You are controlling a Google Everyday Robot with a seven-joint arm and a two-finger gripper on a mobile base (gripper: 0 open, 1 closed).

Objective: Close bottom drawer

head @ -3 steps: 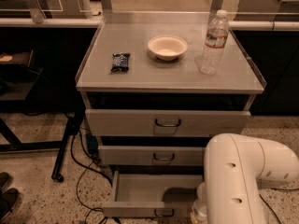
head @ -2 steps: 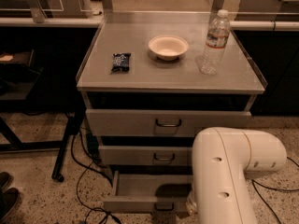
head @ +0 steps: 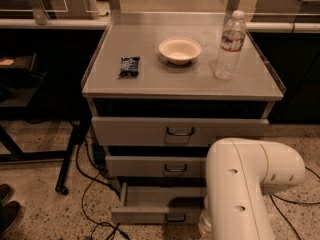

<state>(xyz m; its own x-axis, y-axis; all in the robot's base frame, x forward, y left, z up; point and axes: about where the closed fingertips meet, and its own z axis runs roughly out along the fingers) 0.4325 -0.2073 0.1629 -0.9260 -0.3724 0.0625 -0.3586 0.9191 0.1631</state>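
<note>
The bottom drawer [head: 150,204] is the lowest and narrowest of three grey drawers in the cabinet; it stands pulled out, and its small dark wire handle [head: 175,218] shows on the front panel. Above it are the mid-sized drawer [head: 150,166] and the widest top drawer [head: 150,130], both pushed in. My white arm [head: 245,189] fills the lower right, in front of the drawer's right end. The gripper is hidden behind the arm or below the picture's edge.
On the cabinet top [head: 150,84] lie a dark snack packet [head: 129,66], a white bowl [head: 180,50] and a clear water bottle [head: 229,46]. Black cables [head: 95,194] trail on the speckled floor at the left. A black stand leg [head: 70,149] and a shoe [head: 7,211] are at the left.
My arm has swung left across the lower right of the view, then stays in about the same place. The bottom drawer still stands pulled out.
</note>
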